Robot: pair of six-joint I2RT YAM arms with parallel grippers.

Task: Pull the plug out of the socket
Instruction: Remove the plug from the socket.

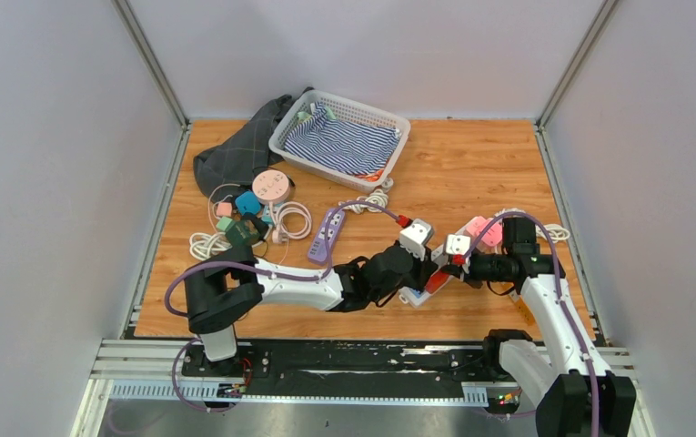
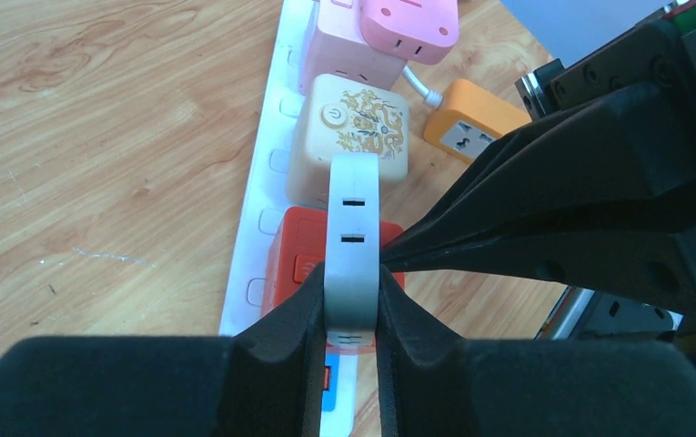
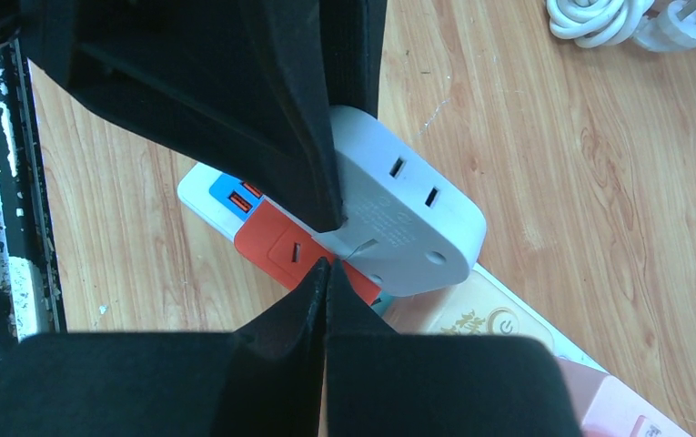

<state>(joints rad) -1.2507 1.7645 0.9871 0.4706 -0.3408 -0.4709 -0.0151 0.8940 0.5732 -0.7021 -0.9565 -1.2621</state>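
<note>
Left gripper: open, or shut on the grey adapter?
Shut. The left gripper clamps the grey adapter; its fingers press each flat face in the left wrist view.

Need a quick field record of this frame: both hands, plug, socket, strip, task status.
left hand: shut on the grey plug, pinching its flat sides
right hand: shut, holding nothing, tips at the red socket cube just under the plug
grey plug: sits over the red socket cube; pins hidden
power strip: white, flat on the table, also carrying a cream cube and a pink cube
status: cannot tell if the plug is out
</note>
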